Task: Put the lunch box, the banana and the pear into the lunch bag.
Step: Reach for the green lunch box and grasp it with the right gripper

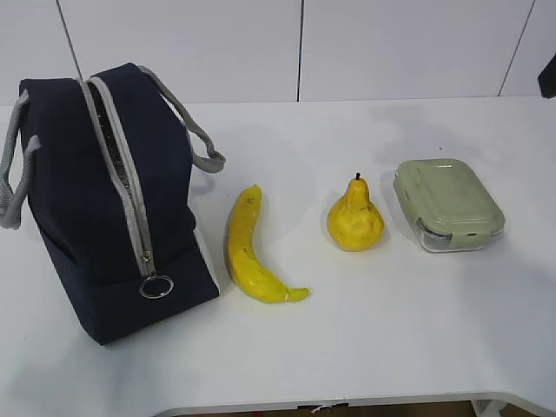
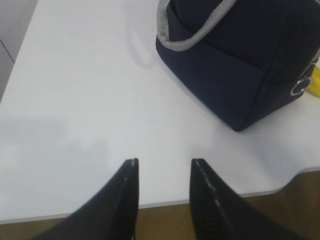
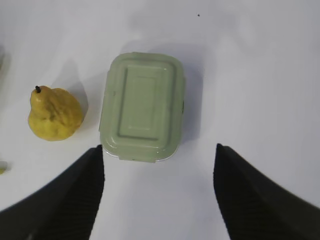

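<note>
Table (image 1: 391,347): a plain white top is seen, with all four items lined up across it in the exterior view.
Bag (image 1: 95,200): stood at the far left, navy, boxy. The grey zipper (image 1: 130,191) is seen parted along the top, and its ring pull (image 1: 156,287) hangs at the near end. Grey handles (image 1: 195,135) droop down either side.
Banana (image 1: 248,252): laid flat just right of the bag, close to its near corner but apart from it, its ends curving away from the bag. Brownish streaks are seen on the edge facing the bag.
Pear (image 1: 355,217): stood upright between banana and box, stem up, touching neither.
Box (image 1: 447,204): set at the right end of the row, green lid clipped on, clear base showing beneath.
Left gripper (image 2: 162,167): held over bare table near the front edge, jaws partly spread, nothing between them. The bag's corner is seen ahead and to the right, well apart.
Right gripper (image 3: 157,150): held above the box, jaws spread wide, nothing pinched. The box's near end is framed between the fingers; the pear sits off to the left in the right wrist view.
</note>
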Robot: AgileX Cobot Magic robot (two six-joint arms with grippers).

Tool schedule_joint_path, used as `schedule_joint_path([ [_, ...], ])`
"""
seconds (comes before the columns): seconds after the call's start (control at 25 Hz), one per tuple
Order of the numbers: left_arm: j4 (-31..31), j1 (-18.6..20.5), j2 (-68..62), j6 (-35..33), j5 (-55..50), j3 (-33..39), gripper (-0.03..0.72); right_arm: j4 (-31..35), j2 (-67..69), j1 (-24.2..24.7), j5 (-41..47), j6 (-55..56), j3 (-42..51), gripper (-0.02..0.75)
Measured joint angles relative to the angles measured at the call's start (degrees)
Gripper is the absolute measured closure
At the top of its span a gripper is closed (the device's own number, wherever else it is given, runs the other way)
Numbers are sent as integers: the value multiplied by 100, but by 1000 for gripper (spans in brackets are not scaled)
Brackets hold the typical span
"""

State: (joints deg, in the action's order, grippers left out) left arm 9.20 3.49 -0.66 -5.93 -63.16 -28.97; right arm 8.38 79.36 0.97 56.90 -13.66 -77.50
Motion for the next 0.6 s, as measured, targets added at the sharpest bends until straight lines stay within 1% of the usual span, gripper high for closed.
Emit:
schedule_joint_path([
  [0.2,0,0,0,0,0,-11,446,110,465,5,0,-199,-10,184],
  [0.4,-14,0,-53,0,123,-555,446,196,675,41,-239,-401,-10,184],
  [0.44,-72,0,-101,0,123,-706,446,295,706,91,-297,-472,-10,184],
  [0.52,-148,0,-352,0,123,-978,446,749,776,267,-355,-744,-21,184],
  [0.6,-186,0,-699,0,123,-1255,446,1293,857,610,-364,-1056,-21,184],
])
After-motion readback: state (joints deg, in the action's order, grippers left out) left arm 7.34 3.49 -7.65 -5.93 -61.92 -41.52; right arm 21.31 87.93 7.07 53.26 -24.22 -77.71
